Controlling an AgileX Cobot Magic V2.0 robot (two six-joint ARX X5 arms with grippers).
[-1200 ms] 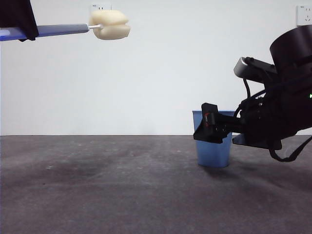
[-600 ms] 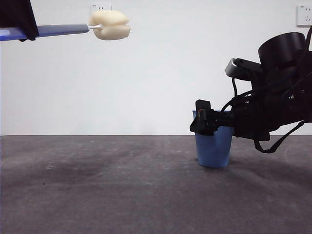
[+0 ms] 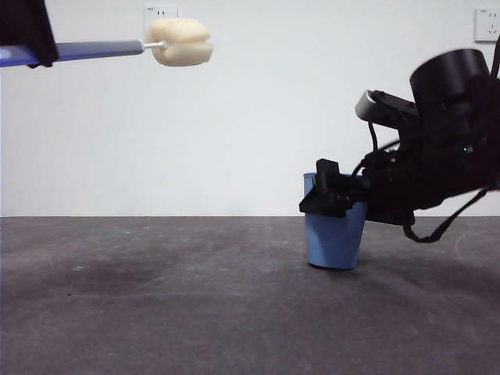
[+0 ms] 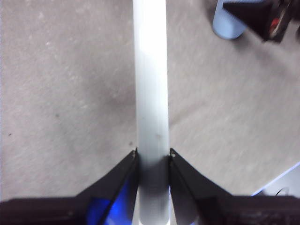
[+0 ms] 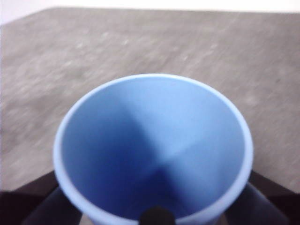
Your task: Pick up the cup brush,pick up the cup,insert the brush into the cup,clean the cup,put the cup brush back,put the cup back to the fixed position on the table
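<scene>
The cup brush (image 3: 180, 41) is held level, high at the left of the front view, with its cream sponge head pointing right. My left gripper (image 3: 27, 31) is shut on its grey handle (image 4: 151, 93), which runs between the jaws of my left gripper (image 4: 152, 152) in the left wrist view. The blue cup (image 3: 334, 238) is at the right on the table (image 3: 156, 297), tilted slightly. My right gripper (image 3: 332, 195) is shut on it near the rim. The right wrist view looks into the empty cup (image 5: 154, 140), with a jaw of my right gripper (image 5: 154, 187) on each side. The cup (image 4: 227, 26) also shows in the left wrist view.
A white wall stands behind the table with a socket (image 3: 160, 11) at top left and another socket (image 3: 487, 23) at top right. The right arm's dark bulk (image 3: 445, 148) fills the right side.
My right gripper has closed in on the cup and moved it a little to the left, and the cup now tilts. The brush has barely shifted.
</scene>
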